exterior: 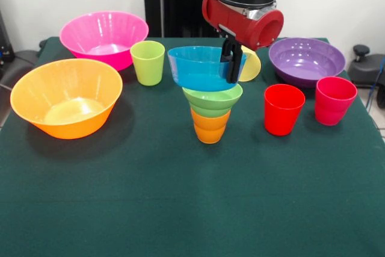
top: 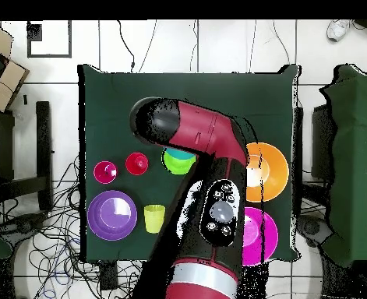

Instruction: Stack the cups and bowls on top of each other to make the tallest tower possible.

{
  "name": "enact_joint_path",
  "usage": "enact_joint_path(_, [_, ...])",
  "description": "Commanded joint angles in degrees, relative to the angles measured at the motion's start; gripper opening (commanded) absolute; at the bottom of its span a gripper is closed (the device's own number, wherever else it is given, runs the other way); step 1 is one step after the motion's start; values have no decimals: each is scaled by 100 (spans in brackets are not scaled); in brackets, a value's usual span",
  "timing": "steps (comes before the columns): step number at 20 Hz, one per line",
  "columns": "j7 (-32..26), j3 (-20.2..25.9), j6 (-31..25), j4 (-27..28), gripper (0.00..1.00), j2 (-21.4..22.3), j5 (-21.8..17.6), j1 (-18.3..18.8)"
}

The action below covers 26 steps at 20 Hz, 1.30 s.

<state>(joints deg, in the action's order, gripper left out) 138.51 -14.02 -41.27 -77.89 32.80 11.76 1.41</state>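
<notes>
The tower stands mid-table: an orange ribbed cup (exterior: 210, 127) as base, with a small light green bowl (exterior: 212, 99) sitting on it. Over that is the small blue bowl (exterior: 198, 68), tilted, its bottom at the green bowl's rim. My gripper (exterior: 233, 77) is shut on the blue bowl's rim on my left, one finger inside and one outside. In the overhead view my arm (top: 209, 156) covers the tower, and only part of the green bowl (top: 176, 162) shows.
On one side stand the large orange bowl (exterior: 66, 95) (top: 268, 171), pink bowl (exterior: 103, 37) (top: 258, 233) and lime green cup (exterior: 148, 62). On the other are the purple bowl (exterior: 306, 59) (top: 112, 214), red cup (exterior: 283, 108) (top: 137, 163) and pink-red cup (exterior: 334, 100) (top: 105, 172). A pale yellow cup (exterior: 252, 65) (top: 154, 219) is behind the gripper.
</notes>
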Motion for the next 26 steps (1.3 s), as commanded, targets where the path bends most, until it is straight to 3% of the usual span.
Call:
enact_joint_path(1, [286,234,311,-476,0,-125,-376,-131])
enact_joint_path(26, [471,92,589,-670,0,-113,-282,-349])
